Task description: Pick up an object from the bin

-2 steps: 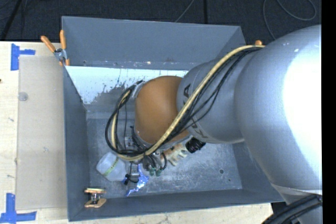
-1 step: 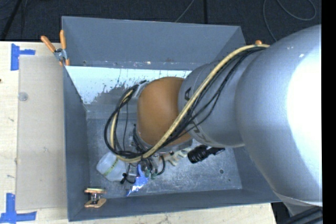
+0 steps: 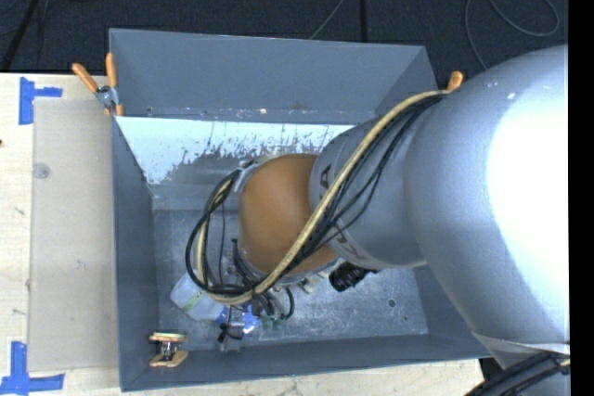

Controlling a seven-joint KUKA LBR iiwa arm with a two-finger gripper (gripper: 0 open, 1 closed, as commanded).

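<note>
My gripper (image 3: 229, 332) is low over the front left of the bin floor, mostly hidden under the arm's orange cover and black cables. Just beside it lies a small blue thing (image 3: 245, 322), with a bit of green (image 3: 271, 321) to its right; whether either is between the fingers is hidden. A pale, translucent bottle-like thing (image 3: 190, 299) lies on the floor just to the left of the gripper, partly under the cables.
The arm comes in from the right and covers the middle and right of the bin. Bare grey floor shows at the left and along the front right. The front wall stands close to the gripper.
</note>
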